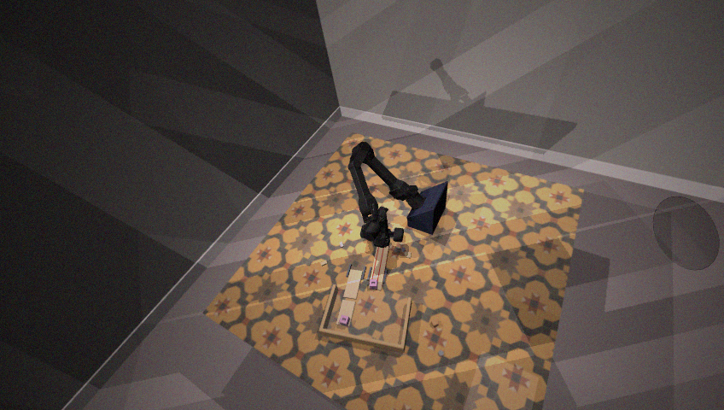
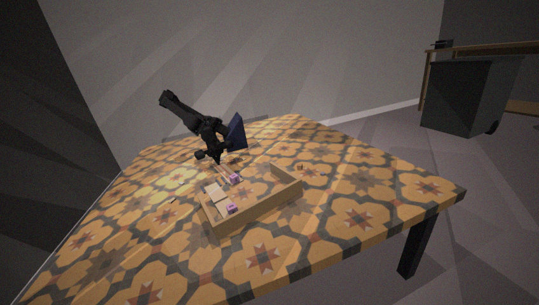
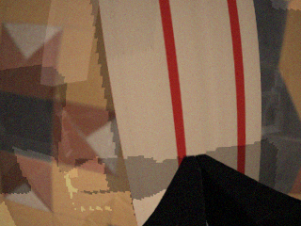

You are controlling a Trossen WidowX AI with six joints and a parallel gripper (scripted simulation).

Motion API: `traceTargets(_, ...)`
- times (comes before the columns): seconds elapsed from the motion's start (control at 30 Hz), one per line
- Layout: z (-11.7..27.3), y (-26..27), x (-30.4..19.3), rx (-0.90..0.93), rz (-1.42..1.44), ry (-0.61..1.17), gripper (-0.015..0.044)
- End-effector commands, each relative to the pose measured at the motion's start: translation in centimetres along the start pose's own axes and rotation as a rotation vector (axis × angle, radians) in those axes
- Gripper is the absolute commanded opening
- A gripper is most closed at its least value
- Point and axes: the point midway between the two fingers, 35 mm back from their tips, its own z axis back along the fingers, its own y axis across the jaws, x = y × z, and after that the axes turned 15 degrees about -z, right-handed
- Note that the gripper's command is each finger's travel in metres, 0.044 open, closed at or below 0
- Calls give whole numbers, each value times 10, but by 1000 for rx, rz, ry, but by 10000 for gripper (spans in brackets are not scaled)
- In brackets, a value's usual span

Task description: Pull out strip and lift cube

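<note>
A pale strip with two red lines (image 1: 380, 261) (image 2: 227, 171) (image 3: 207, 85) lies flat, in one piece as far as it shows, and carries a purple cube (image 1: 373, 283) (image 2: 234, 178) at its far end. My gripper (image 1: 381, 245) (image 2: 218, 162) (image 3: 195, 166) is shut with nothing between its fingers; its tips point down onto or just over the strip's near part, and contact is hard to tell. A plain strip beside it is split into a near piece (image 1: 354, 283) (image 2: 216, 192) and a far piece (image 1: 347, 308) (image 2: 223, 206), which carries another purple cube (image 1: 344, 319) (image 2: 231, 208).
A low wooden wall (image 1: 363, 341) (image 2: 260, 208) runs round three sides of the far area; the plain strip's far piece and its cube are inside. Small blue guides (image 1: 349, 270) (image 2: 203, 189) flank the strips. A dark blue wedge (image 1: 429, 207) (image 2: 237, 134) stands at the arm's base. Several tiny scraps are scattered about.
</note>
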Motion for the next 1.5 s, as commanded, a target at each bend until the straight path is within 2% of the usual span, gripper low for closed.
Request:
traceTargets(0.0, -5, 0, -11, -6, 12, 33, 0)
traceTargets(0.27, -5, 0, -11, -6, 12, 33, 0)
traceTargets(0.47, 40, 1, 3, -3, 11, 31, 0)
traceTargets(0.6, 42, 1, 3, -4, 11, 33, 0)
traceTargets(0.77, 39, 6, 25, -2, 129, 32, 131)
traceTargets(1.17, 42, 13, 68, -1, 130, 30, 440)
traceTargets(1.47, 45, 19, 102, -1, 128, 28, 440)
